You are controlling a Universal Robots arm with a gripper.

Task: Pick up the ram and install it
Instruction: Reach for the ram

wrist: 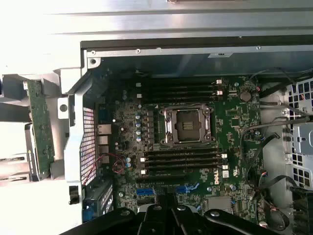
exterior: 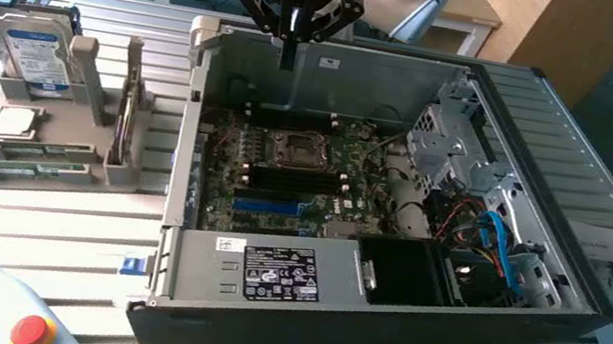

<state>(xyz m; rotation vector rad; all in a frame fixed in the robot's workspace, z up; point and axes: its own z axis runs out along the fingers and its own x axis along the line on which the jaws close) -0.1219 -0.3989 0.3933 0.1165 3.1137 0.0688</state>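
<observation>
the long flat green ram stick (exterior: 32,153) lies in a grey parts tray (exterior: 115,171) by the bench's (exterior: 52,224) edge at the exterior view's left, long axis pointing toward the open black computer case (exterior: 380,331), a second green stick (exterior: 21,174) just beside it. the black gripper (exterior: 288,56), fingers together and empty, hangs over the case's motherboard.

Grey arm (exterior: 413,4) angled overhead; tool (exterior: 289,51) pointing straight down, jaws pressed together.

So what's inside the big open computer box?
A green motherboard with a square processor socket, blue cables and a black box. Whatever lies under that box is hidden.
</observation>
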